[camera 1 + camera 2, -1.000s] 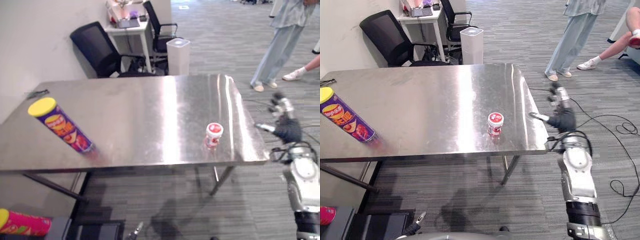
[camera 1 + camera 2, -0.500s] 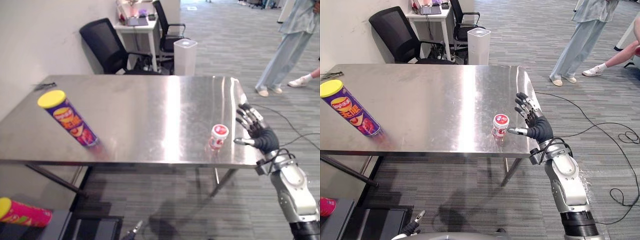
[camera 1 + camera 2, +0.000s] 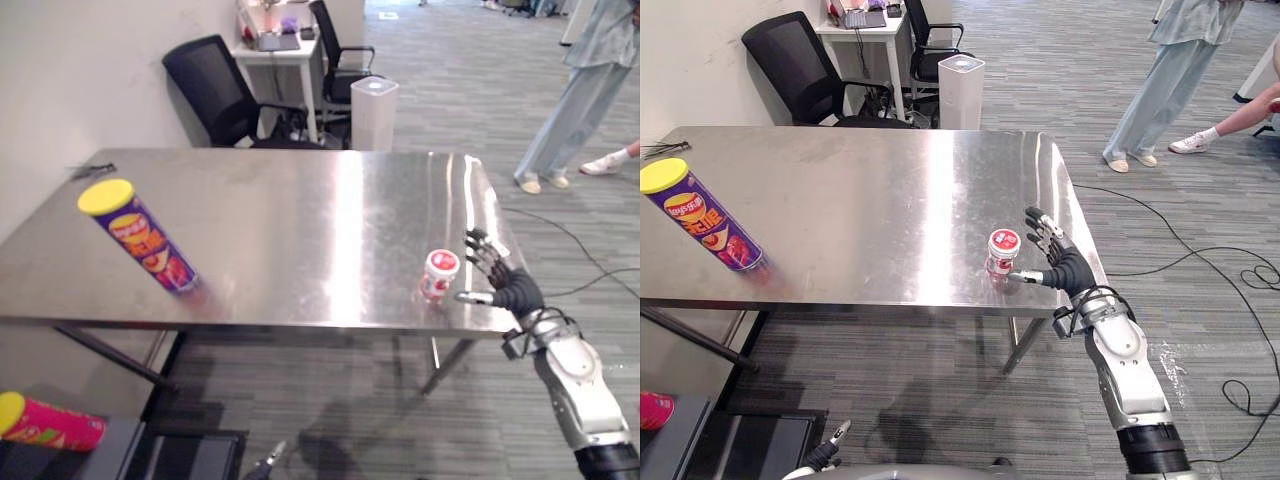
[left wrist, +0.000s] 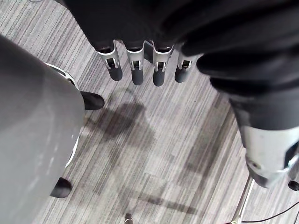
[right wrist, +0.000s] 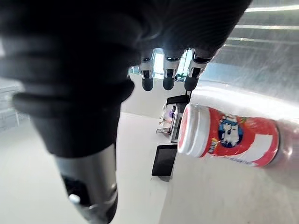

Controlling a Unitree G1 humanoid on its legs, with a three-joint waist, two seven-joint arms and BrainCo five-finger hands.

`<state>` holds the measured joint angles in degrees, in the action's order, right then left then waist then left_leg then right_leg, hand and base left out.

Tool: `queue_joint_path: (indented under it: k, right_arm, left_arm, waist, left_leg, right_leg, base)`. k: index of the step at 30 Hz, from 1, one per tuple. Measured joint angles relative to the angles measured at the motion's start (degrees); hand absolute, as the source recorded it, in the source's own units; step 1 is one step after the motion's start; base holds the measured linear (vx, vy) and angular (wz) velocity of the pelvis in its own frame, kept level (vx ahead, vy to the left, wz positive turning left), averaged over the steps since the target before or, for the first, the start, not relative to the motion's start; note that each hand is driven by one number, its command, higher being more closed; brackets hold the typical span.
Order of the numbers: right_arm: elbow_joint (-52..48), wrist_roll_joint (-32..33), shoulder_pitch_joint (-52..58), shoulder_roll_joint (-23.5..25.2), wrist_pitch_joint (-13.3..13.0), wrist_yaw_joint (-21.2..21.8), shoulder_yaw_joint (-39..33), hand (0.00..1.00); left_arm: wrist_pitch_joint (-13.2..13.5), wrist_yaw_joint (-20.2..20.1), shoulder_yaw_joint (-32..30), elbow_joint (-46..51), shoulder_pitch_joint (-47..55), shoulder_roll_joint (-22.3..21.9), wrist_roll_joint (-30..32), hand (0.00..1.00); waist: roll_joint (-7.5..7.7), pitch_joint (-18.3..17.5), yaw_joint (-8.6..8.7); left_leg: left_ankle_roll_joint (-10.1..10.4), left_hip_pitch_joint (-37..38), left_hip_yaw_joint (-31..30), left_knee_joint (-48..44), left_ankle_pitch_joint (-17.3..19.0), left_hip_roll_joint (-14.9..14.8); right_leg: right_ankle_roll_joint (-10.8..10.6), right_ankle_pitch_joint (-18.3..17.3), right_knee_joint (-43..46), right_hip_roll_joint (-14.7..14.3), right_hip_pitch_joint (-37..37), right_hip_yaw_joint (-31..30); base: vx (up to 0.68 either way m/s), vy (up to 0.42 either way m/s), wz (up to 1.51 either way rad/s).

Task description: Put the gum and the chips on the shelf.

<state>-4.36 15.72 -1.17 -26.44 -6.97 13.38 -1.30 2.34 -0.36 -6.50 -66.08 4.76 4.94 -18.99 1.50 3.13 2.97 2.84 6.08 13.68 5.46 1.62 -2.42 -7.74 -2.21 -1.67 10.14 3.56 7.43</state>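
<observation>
The gum (image 3: 438, 275) is a small red and white jar with a white lid, upright near the right front edge of the steel table (image 3: 300, 200). My right hand (image 3: 1060, 262) is open just to its right, fingers spread, thumb pointing at the jar's base. In the right wrist view the gum (image 5: 224, 137) lies past the straight fingers (image 5: 167, 74), not gripped. The chips (image 3: 140, 238), a purple tube with a yellow lid, stand upright at the table's left front. My left hand (image 4: 135, 65) hangs open over the floor.
A second tube, pink with a yellow lid (image 3: 50, 425), lies on a dark surface low at the left. Behind the table are a black office chair (image 3: 215, 85), a white desk (image 3: 275, 45) and a white bin (image 3: 372, 100). A person (image 3: 575, 90) stands at the far right.
My right hand has come in from beyond the table's right edge to right beside the gum. The camera has shifted too. The gum and the chips have not moved.
</observation>
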Motion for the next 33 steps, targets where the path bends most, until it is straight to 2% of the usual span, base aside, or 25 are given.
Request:
queue_joint_path:
  k: [6,11,13,24,33]
  right_arm:
    - [1.18,-0.13,-1.94,1.07,-1.22,-0.66,-0.38,0.0]
    - [3.63,-0.31,-3.39,1.88,-1.28,-0.4,-0.39,0.0]
    - [5.12,-2.22,-4.2,2.2,-1.29,-0.1,-0.35,0.0]
    - [13.72,-2.22,-8.16,2.93,-1.27,-0.31,2.22,0.0]
    - [17.05,-2.22,-10.48,4.38,-1.27,-0.75,4.06,0.0]
  left_arm:
    - [0.01,0.0,-0.01,0.0,0.0,-0.05,0.0,0.0]
    - [0.03,-0.03,-0.01,0.02,-0.02,-0.14,0.0,0.0]
    - [0.02,-0.04,-0.01,0.03,-0.03,-0.16,0.0,0.0]
    - [0.04,-0.06,0.01,0.2,-0.33,-0.2,-0.01,0.0]
    - [0.02,-0.05,0.02,0.52,-0.5,-0.16,0.01,0.0]
  waist:
    - [-0.13,0.08,0.0]
    - [-0.24,0.16,-0.07]
    - [-0.33,0.27,-0.06]
    - [-0.42,1.51,-0.16]
    - [-0.44,1.6,-0.27]
  left_leg:
    - [0.03,-0.01,-0.07,0.0,-0.04,0.01]
    - [0.04,-0.09,-0.17,0.01,-0.05,0.03]
    - [0.04,-0.13,-0.21,0.01,-0.06,0.03]
    - [0.12,-0.41,-1.48,0.02,-0.42,0.03]
    - [0.24,-0.87,-1.64,0.03,-0.68,-0.14]
  right_leg:
    - [-0.01,0.02,0.0,0.0,-0.01,0.04]
    - [-0.01,0.02,-0.04,0.0,0.04,0.14]
    - [-0.01,0.02,-0.07,-0.02,0.11,0.19]
    - [0.0,0.02,-0.32,-0.02,0.69,1.56]
    - [0.22,0.68,-1.24,-0.24,0.81,1.86]
  base:
    - [0.0,0.0,0.0]
    - [0.0,0.0,0.0]
    - [0.0,0.0,0.0]
    - [0.0,-0.011,0.05]
    - [-0.01,-0.016,0.02]
